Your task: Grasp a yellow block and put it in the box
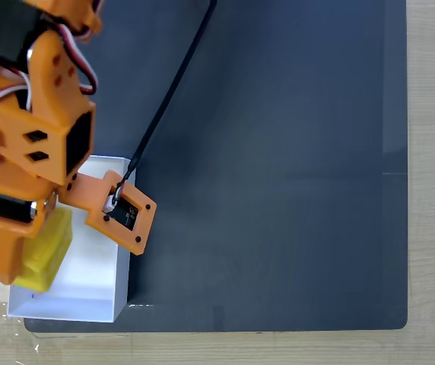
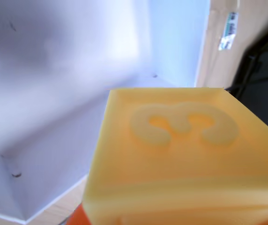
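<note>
The yellow block (image 1: 46,249) hangs over the left part of the white box (image 1: 69,310), held in my orange gripper (image 1: 26,262), which is shut on it. Most of the gripper sits under the arm's body in the fixed view, and one orange finger (image 1: 3,255) runs along the block's left side. In the wrist view the yellow block (image 2: 181,159) is very close and blurred, with a raised figure 3 on the face toward the camera. Behind it are the box's white walls and floor (image 2: 54,84). An orange sliver of a finger (image 2: 78,218) peeks out under the block.
The box stands at the front left corner of a dark mat (image 1: 278,152), partly off it onto the light wooden table (image 1: 434,190). A black cable (image 1: 170,87) runs from the orange wrist camera mount (image 1: 125,211) up across the mat.
</note>
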Motion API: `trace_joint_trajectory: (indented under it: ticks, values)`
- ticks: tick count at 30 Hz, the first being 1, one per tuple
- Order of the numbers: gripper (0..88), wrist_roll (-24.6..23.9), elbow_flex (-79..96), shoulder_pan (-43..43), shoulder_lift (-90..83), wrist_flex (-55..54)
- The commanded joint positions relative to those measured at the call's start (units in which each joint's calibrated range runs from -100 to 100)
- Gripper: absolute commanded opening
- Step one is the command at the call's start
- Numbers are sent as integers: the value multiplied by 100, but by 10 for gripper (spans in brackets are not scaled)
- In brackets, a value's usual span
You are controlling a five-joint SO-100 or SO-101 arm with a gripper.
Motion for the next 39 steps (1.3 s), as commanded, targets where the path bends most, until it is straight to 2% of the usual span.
trace_joint_trajectory:
  ticks: [1,12,15,20,22,29,33,36,39]
  values:
    - [218,-26,-386,-99,150,-101]
    - [235,-15,-386,-343,591,-14]
    - [310,-10,-386,-326,574,12]
    - [459,-10,-386,-326,532,667]
    - [481,-10,-395,-318,506,850]
    - [474,-68,-766,-461,-324,1182]
    - [407,-194,-910,-722,-1248,1182]
    - [294,-524,-829,-941,-2163,1461]
    - [157,-881,-811,-1202,-3121,2525]
